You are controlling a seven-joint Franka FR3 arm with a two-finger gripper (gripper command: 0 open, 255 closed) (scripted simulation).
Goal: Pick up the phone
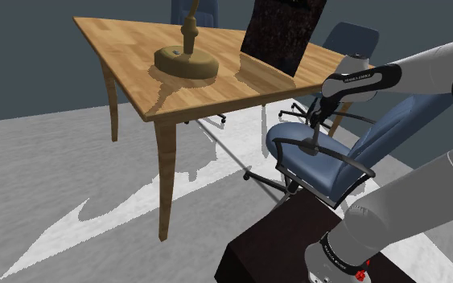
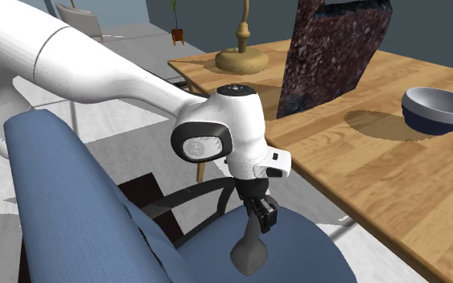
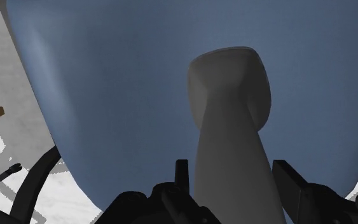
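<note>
gripper point(image 2: 261, 217) narrow, clasping the thin end of the grey phone point(image 2: 250, 251). the phone hangs nearly upright, broad end down at the blue chair seat point(image 2: 313, 249), beside the table point(image 2: 393, 177). we cannot tell if the broad end touches the seat.

risks, as we judge them:
- the hold sits far from the heavy end, so the phone may pivot in the gripper.
- the smooth rounded shell may slip out.
- the dark armrest point(image 2: 192, 193) is near; a sideways lift could knock it.
</note>
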